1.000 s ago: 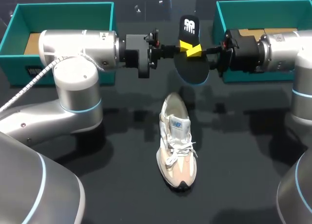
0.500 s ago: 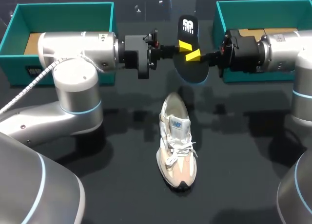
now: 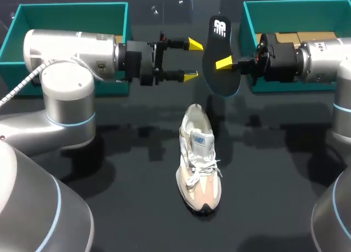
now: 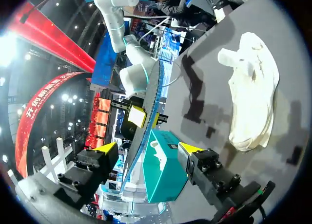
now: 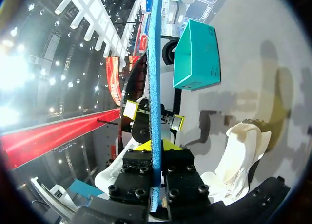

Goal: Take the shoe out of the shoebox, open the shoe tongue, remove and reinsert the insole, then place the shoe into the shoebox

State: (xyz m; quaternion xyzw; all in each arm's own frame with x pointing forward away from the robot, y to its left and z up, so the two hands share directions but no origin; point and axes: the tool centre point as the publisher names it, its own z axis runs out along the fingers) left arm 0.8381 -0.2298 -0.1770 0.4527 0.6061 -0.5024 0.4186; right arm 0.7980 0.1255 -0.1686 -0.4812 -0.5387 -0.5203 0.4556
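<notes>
Silver arms (image 3: 71, 44), blue-ringed joints (image 3: 66, 93)

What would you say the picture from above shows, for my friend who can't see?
The right claw holds a black insole roughly flat above the table, and the left claw is open beside it. A pale shoe lies in front; two teal boxes sit behind.

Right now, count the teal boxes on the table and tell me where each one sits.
2. The left teal box sits at the far left of the head view, the right teal box at the far right. Each is partly covered; no third one shows.
</notes>
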